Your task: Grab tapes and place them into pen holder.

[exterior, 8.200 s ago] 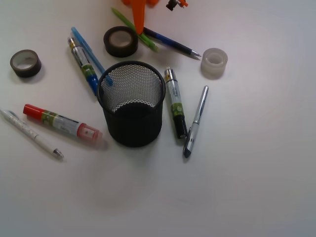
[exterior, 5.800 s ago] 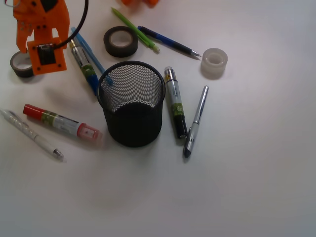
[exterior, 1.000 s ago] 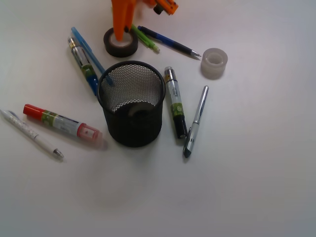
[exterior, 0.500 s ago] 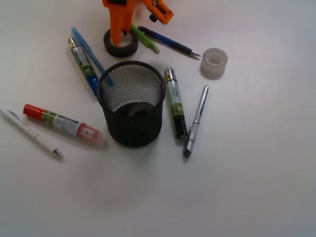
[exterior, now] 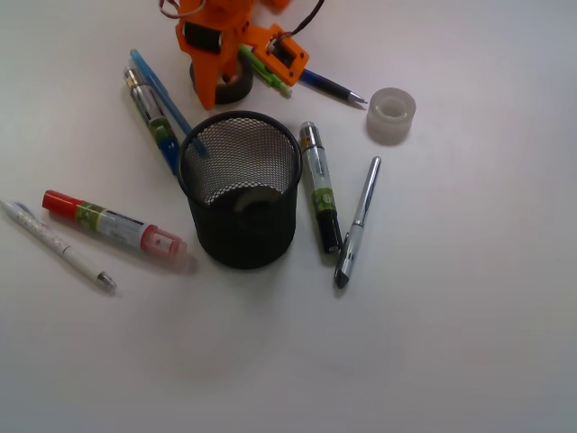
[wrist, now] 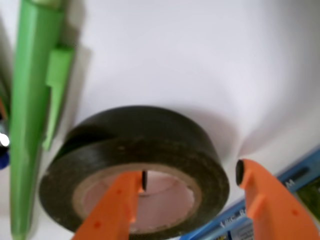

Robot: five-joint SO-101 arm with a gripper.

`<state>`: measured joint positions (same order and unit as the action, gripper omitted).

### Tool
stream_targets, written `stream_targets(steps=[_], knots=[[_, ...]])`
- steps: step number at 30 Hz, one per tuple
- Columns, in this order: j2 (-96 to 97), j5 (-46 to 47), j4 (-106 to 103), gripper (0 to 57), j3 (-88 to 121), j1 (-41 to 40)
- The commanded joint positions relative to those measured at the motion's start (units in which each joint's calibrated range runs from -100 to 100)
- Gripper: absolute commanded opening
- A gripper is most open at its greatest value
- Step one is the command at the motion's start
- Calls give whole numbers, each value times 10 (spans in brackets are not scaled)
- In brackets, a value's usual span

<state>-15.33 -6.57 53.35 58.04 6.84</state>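
Note:
A dark tape roll [wrist: 150,145] with a pale core lies flat on the white table. My orange gripper [wrist: 190,175] is open and straddles its left wall. One fingertip [wrist: 131,187] is inside the core and the other [wrist: 250,180] is outside, with a gap to the roll. From the front, the gripper [exterior: 219,87] covers most of this roll [exterior: 240,87], just behind the pen holder [exterior: 242,242]. Another dark roll [exterior: 254,202] lies at the bottom of this black mesh cup. The clear tape [exterior: 391,115] sits apart at the right.
A green pen [wrist: 30,115] lies close to the roll's right, and a blue pen [wrist: 280,187] is under the outer finger. Around the cup are blue pens [exterior: 155,106], a black-green marker [exterior: 320,188], a silver pen [exterior: 358,221], a red-capped marker [exterior: 113,224] and a white pen [exterior: 59,245].
The dark roll from the far left now lies in the cup. In the last second the gripper has come down over the dark roll behind the cup.

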Motion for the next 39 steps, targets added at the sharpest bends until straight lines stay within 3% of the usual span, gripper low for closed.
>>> stream_targets(steps=[1,5,15,26,32,39], knots=[[17,-11,5,179,-21,3],[19,-14,5,0,-21,3],[3,-12,28,3,-78,-2],[-97,2,237,3,-565,-16],[-82,-8,128,3,-629,-72],[79,-14,81,3,-705,-85]])
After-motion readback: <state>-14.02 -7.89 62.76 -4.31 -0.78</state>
